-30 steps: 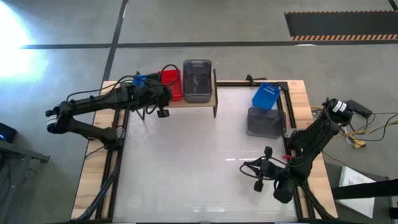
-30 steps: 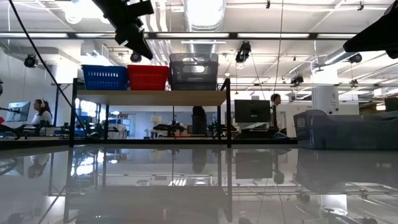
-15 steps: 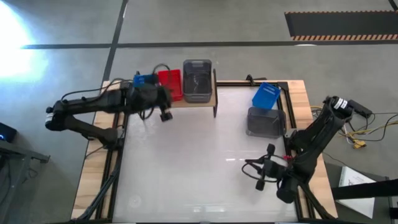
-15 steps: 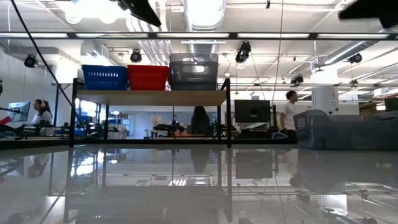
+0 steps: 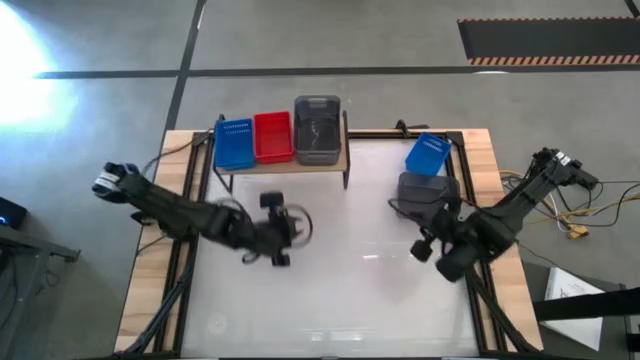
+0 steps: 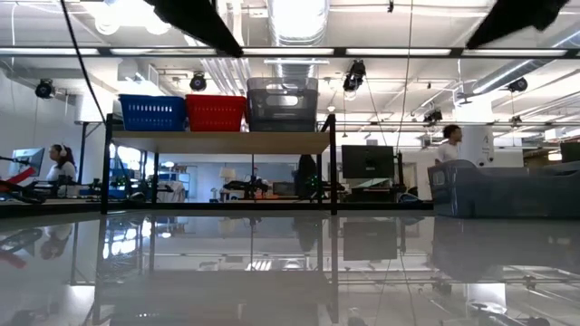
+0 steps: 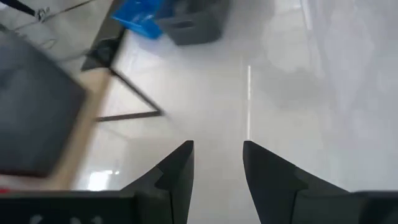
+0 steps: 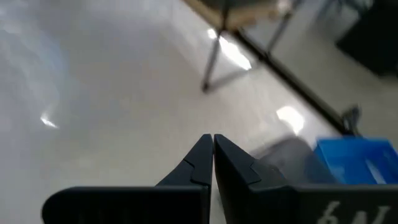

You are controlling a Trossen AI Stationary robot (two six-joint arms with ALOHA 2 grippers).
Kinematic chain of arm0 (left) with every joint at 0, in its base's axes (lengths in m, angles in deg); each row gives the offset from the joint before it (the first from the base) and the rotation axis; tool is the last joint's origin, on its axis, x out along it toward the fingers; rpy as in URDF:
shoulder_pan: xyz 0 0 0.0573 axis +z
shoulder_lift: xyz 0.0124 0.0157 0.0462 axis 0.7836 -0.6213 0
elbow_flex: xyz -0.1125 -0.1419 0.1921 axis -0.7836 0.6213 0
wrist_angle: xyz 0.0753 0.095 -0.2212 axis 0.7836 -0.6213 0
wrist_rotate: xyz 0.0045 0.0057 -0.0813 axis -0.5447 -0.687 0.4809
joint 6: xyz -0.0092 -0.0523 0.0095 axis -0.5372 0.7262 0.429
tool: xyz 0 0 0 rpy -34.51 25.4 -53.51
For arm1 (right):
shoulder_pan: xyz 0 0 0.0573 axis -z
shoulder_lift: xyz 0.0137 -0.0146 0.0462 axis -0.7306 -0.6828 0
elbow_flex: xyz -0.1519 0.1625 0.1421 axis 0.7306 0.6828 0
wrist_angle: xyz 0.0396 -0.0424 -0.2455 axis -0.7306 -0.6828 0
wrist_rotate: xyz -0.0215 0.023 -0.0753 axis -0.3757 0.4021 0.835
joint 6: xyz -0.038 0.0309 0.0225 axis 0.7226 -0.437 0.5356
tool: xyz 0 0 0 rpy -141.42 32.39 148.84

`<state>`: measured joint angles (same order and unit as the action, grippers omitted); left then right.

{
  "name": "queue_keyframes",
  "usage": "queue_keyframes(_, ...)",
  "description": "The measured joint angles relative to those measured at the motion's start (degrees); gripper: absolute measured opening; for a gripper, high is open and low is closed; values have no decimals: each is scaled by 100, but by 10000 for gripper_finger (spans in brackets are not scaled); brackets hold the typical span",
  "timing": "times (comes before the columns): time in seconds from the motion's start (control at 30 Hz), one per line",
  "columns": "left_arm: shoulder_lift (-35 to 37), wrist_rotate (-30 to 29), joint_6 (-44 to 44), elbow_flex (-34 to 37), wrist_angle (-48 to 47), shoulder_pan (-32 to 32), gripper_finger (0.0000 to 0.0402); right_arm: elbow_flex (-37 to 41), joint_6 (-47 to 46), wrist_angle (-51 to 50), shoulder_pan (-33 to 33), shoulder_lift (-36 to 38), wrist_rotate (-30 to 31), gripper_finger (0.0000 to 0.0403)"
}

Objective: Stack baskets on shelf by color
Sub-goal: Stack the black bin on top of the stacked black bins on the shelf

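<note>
The shelf [image 5: 285, 163] stands at the table's far left with a blue basket [image 5: 233, 145], a red basket [image 5: 272, 137] and a grey basket [image 5: 317, 128] side by side on its plank; they also show in the low view [image 6: 216, 112]. Another blue basket [image 5: 428, 153] and a grey basket [image 5: 425, 195] rest on the table at the far right. My left gripper [image 5: 292, 229] hovers open and empty over the middle of the table, near of the shelf. My right gripper [image 5: 422, 246] is shut and empty just near of the grey basket on the table.
The white table top [image 5: 340, 290] lies bare between the two arms and toward the near edge. The shelf's black legs [image 5: 346, 178] stand on the table. The right arm's cables [image 5: 575, 215] lie off the table's right edge. People show in the room behind [image 6: 62, 165].
My left gripper has left the shelf top by the blue basket and swung toward the table's near edge and right, out over the middle of the table. My right gripper has moved toward the far edge, up to the grey basket on the table.
</note>
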<state>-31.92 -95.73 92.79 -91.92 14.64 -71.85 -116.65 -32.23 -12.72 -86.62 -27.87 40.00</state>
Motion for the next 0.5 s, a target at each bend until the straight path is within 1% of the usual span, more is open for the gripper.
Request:
queue_keyframes(0.1,-438,-20,499,31,100,-429,123,294,-6,17,455,5,-487,14)
queue_keyframes(0.2,-858,-25,1084,31,178,-839,123,593,10,33,800,0,-833,35)
queue_keyframes(0.37,-1393,26,1933,37,153,-1463,123,914,-1,77,1199,2,-1122,93)
queue_keyframes(0.5,-1545,39,2668,81,164,-1811,123,1162,-13,321,1563,-8,-1307,141)
